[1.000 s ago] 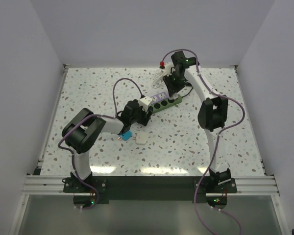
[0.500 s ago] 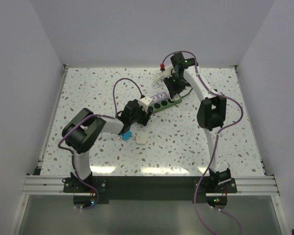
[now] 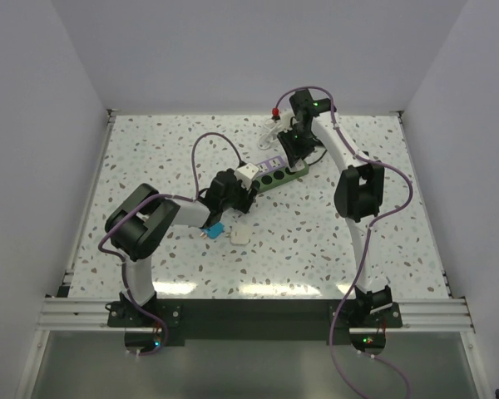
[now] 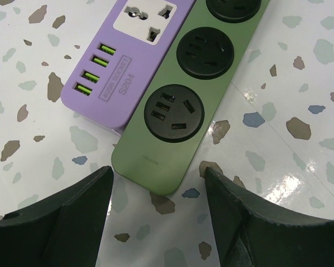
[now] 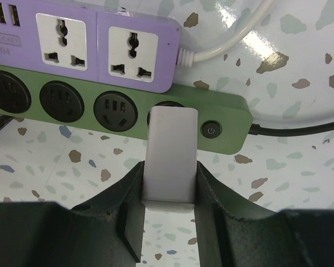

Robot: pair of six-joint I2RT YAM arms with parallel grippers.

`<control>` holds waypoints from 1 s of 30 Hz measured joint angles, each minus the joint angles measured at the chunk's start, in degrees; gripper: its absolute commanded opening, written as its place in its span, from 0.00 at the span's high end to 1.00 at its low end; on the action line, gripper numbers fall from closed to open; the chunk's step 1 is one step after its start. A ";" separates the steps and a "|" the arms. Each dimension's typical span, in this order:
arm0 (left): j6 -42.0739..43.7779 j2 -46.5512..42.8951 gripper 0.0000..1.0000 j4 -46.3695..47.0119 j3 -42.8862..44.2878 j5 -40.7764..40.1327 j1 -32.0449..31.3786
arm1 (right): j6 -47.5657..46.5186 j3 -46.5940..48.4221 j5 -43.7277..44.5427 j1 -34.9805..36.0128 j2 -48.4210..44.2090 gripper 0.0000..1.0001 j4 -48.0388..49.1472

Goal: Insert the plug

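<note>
A green power strip (image 3: 284, 174) lies mid-table beside a purple strip (image 3: 271, 162). My right gripper (image 3: 293, 151) is shut on a white plug (image 5: 170, 156). It holds the plug upright over the green strip's (image 5: 117, 105) socket next to the power button (image 5: 210, 131). The plug covers that socket, and I cannot tell how deep it sits. My left gripper (image 3: 235, 189) is open and empty. Its fingers (image 4: 80, 208) straddle the rounded left end of the green strip (image 4: 175, 111) without touching it.
A blue plug (image 3: 217, 229) and a white plug (image 3: 239, 237) lie loose on the table near the left arm. The purple strip (image 4: 119, 72) has USB ports and universal sockets. A white cable (image 5: 228, 39) and a red-tipped object (image 3: 275, 109) are at the back.
My right gripper has shifted slightly down toward the green strip with the white plug. The left arm has hardly moved.
</note>
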 measured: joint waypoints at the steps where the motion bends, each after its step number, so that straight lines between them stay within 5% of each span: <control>1: 0.00 0.00 0.28 0.02 0.00 0.00 -0.02 | 0.07 0.00 -0.02 0.00 0.00 1.00 0.00; 30: 0.02 0.00 0.30 -0.57 0.33 -0.46 -0.24 | 0.39 -3.23 -1.03 0.33 -1.79 1.00 1.18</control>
